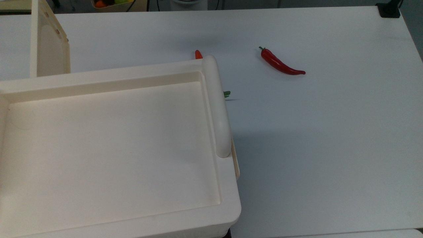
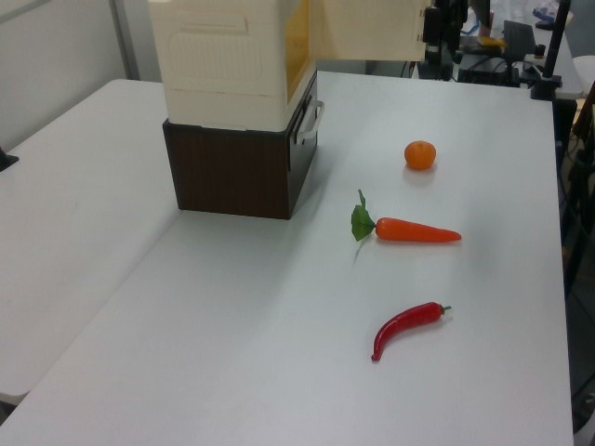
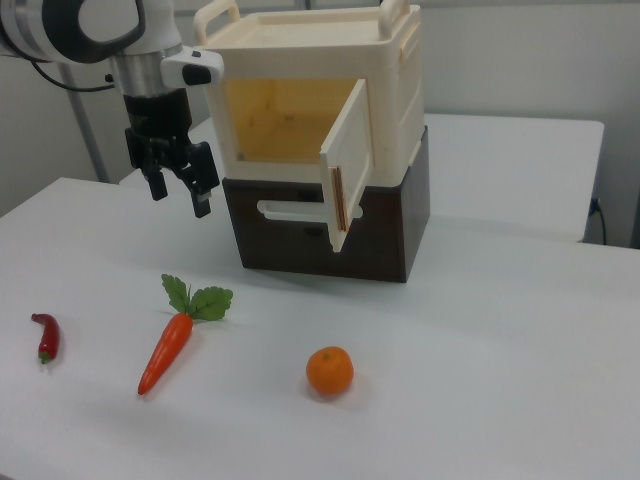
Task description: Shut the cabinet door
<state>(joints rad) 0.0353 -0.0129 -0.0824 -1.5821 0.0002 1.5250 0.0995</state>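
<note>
The cabinet [image 3: 395, 90] is a large cream-white box standing on a dark brown base [image 3: 385, 235]. Its recessed top [image 1: 109, 142] takes up the top view's left half. The cabinet door [image 3: 349, 165] stands swung out wide, hinged on the right view's right side of the opening, so the yellowish inside shows. The same door appears edge-on as a beige panel [image 1: 49, 49] in the top view and as a flat panel [image 2: 367, 28] in the left view. My gripper [image 3: 180, 192] hangs open and empty to the right view's left of the cabinet, apart from the door.
On the white table lie a red chili [image 1: 281, 62], a carrot [image 3: 165, 350] with green leaves and an orange [image 3: 330, 370], all in front of the cabinet. A thick white bar handle [image 1: 216, 105] runs along the cabinet's top edge.
</note>
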